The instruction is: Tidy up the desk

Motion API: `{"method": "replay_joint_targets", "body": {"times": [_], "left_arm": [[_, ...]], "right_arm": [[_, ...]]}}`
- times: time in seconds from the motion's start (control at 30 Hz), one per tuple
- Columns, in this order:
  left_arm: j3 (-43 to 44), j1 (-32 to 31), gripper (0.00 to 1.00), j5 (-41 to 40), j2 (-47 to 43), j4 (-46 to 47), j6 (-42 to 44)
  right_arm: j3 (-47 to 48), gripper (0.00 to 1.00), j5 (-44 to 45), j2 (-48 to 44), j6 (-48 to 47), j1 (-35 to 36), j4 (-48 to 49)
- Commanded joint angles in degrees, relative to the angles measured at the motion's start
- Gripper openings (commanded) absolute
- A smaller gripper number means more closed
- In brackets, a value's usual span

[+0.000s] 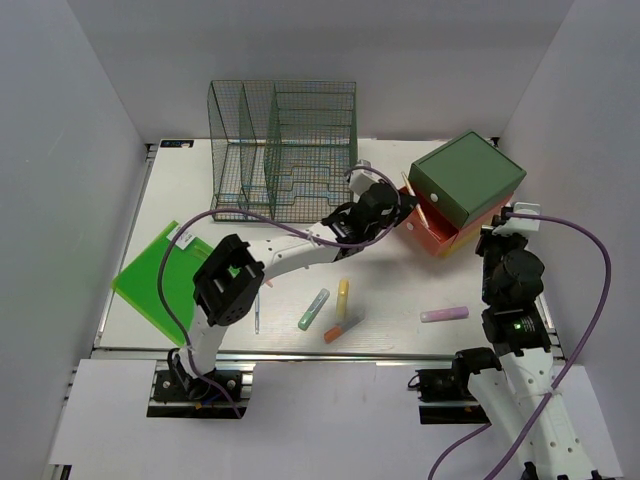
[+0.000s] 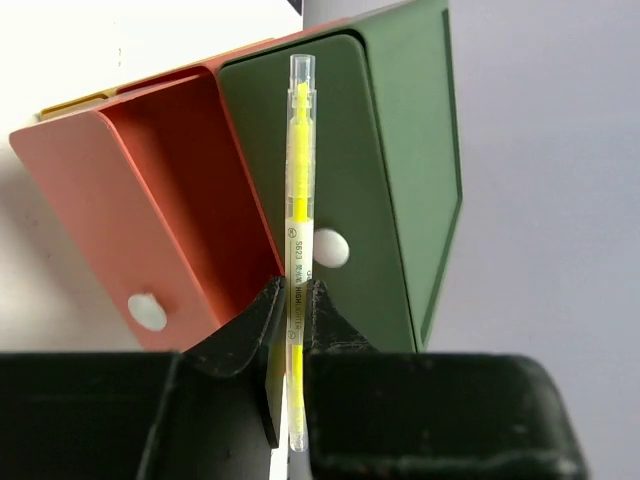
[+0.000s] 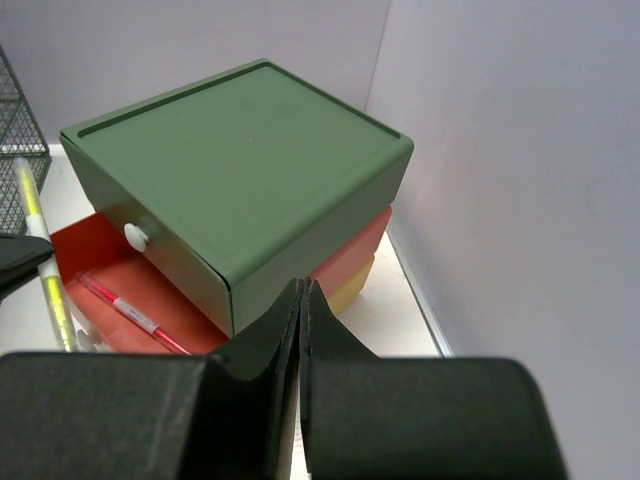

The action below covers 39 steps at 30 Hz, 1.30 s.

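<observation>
White desk (image 1: 400, 290) | left end effector (image 2: 295, 292) clamped on yellow highlighter (image 2: 298, 180) | right end effector (image 3: 300, 292) closed, holding nothing

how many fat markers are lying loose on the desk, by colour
green marker: 1
yellow marker: 1
orange marker: 1
pink marker: 1
total on the desk: 4
</observation>
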Motion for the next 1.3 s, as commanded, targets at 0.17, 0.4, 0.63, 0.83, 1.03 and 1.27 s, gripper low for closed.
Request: {"method": "replay_joint_targets", "body": {"times": [0.17, 0.4, 0.63, 0.83, 1.03, 1.27], "left_arm": [[5.9, -0.5, 0.0, -2.9, 3.3, -2.4, -4.1], [8.8, -0.5, 0.29, -1.7, 5.9, -3.4, -4.5], [12.3, -0.5, 0.43, 0.6, 7.8, -4.0, -4.5], [10.0, -1.0, 0.35, 2.0, 5.5, -2.9, -4.1], [0.2, -1.0, 0.0, 5.3, -7.3, -1.7, 10.4], [-33.3, -1.0, 0.07, 6.0, -41.5, -9.4, 24.1]], "right_arm": [[-0.5, 0.0, 1.9, -1.1, 0.5, -0.7, 4.0], [-0.8, 0.0, 1.6, -1.2, 0.3, -0.5, 4.1], [-1.0, 0.0, 0.7, -1.1, 0.1, -0.6, 4.2], [-1.0, 0.0, 0.2, -1.3, 0.1, -0.8, 4.1], [-0.7, 0.0, -6.0, -1.6, -0.5, -0.8, 1.8], [-0.1, 0.37, -41.4, 0.6, -9.9, -0.6, -10.1]]}}
